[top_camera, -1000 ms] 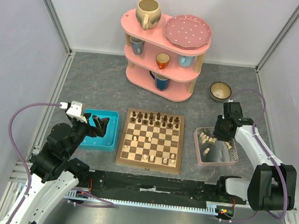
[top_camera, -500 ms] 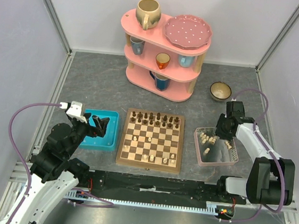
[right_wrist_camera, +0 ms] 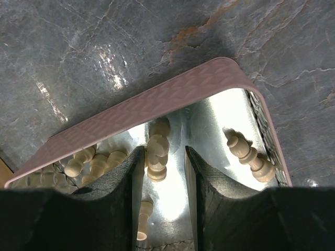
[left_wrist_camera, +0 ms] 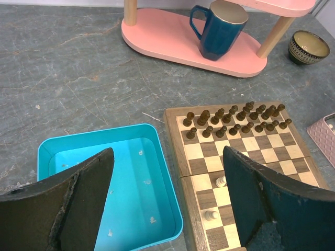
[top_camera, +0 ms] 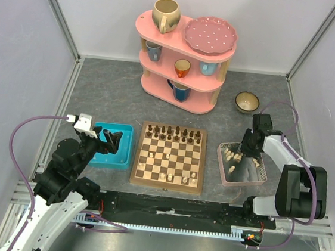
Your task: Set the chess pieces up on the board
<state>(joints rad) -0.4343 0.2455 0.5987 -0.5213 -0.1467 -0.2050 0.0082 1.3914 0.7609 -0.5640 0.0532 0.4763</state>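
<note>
Chess pieces (right_wrist_camera: 246,151) are lying loose in the pink-rimmed tray (right_wrist_camera: 157,102), the right pincer (right_wrist_camera: 162,152) straddling one with jaws released, risking catching its neighbour too; left pincer (left_wrist_camera: 167,157) hanging agape over turquoise tray (left_wrist_camera: 131,172).

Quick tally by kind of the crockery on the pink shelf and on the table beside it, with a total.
mugs and cups: 5
plate: 1
bowl: 1
Total: 7
</note>
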